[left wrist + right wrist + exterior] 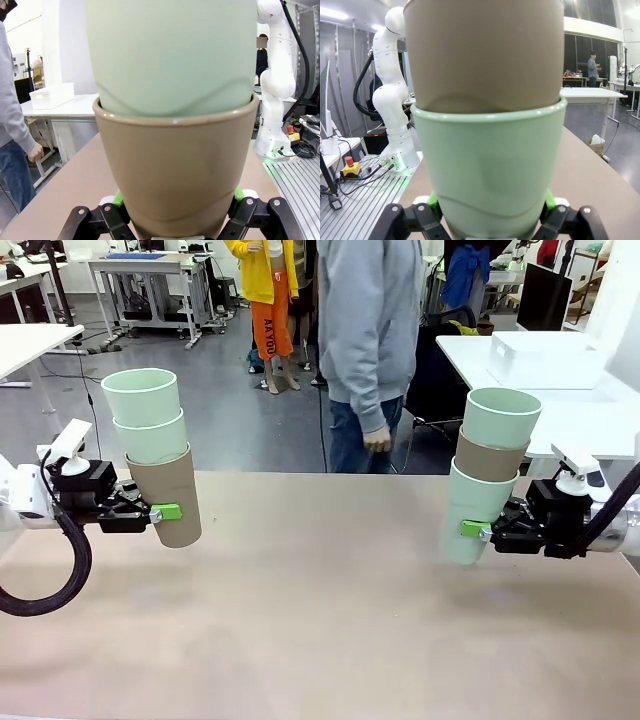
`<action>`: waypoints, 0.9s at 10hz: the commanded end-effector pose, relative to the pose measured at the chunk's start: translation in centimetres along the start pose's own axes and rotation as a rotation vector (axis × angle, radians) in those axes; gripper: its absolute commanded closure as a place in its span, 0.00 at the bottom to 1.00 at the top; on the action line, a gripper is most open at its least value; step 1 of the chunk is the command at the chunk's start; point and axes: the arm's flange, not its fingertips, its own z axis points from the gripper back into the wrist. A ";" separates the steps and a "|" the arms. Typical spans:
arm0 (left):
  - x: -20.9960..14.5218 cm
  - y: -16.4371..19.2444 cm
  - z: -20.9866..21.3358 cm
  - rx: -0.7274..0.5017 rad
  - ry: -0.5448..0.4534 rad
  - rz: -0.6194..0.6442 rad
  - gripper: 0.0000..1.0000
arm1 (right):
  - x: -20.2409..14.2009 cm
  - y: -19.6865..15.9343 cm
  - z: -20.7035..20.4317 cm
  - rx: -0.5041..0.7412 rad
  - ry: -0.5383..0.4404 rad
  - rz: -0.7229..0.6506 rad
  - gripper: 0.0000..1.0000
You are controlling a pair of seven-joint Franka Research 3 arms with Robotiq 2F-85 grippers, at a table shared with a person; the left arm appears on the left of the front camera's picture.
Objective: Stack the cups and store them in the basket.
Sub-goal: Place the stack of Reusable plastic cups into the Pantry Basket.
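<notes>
Left hand (165, 512) is clamped on the tan cup (168, 490) at the bottom of the left stack (150, 440), its green pads (168, 511) pressing the cup's lower wall from either side (the left wrist view shows them flanking the cup just above its base). Two mint cups nest inside that tan one, so a low grip on the outermost cup carries all three at once. The stack leans a little toward the bench's left edge and seems to hang clear of the bench (320, 620), over its left side and nearer the far edge than the near one. Past the bare middle, a person (370, 330) stands beyond the far edge with one arm hanging down, touching nothing. Over the right side of the bench the right hand (470, 529) is closed on the mint cup (478, 495) at the base of the right stack (490, 455), which holds a tan cup and then another mint one. This stack tips toward the right edge and also looks lifted. The two stacks are well apart, each gripped low with mouths up, which I judge leaves one free to drop into the other. What may be the basket (545, 358), a white bin, sits on the neighbouring white table (600, 410) beyond the bench's far right corner, so the storing step is not yet done.
</notes>
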 end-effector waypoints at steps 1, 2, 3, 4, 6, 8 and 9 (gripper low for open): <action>0.4 -0.1 -0.1 -0.003 -0.004 -0.011 0.15 | 0.3 0.0 -0.1 0.000 -0.004 0.013 0.15; 0.4 -0.1 -0.1 -0.003 -0.004 -0.011 0.15 | 0.3 0.0 -0.1 0.000 -0.004 0.013 0.15; 0.4 -0.1 -0.1 -0.003 -0.004 -0.011 0.15 | 0.3 0.0 -0.1 0.000 -0.004 0.013 0.15; 0.4 -0.1 -0.1 -0.003 -0.004 -0.011 0.15 | 0.3 0.0 -0.1 0.000 -0.004 0.013 0.15; 0.4 -0.1 -0.1 -0.003 -0.004 -0.011 0.15 | 0.3 0.0 -0.1 0.000 -0.004 0.013 0.15; 0.4 -0.1 -0.1 -0.003 -0.004 -0.011 0.15 | 0.3 0.0 -0.1 0.000 -0.004 0.013 0.15; 0.4 -0.1 -0.1 -0.003 -0.004 -0.011 0.15 | 0.3 0.0 -0.1 0.000 -0.004 0.013 0.15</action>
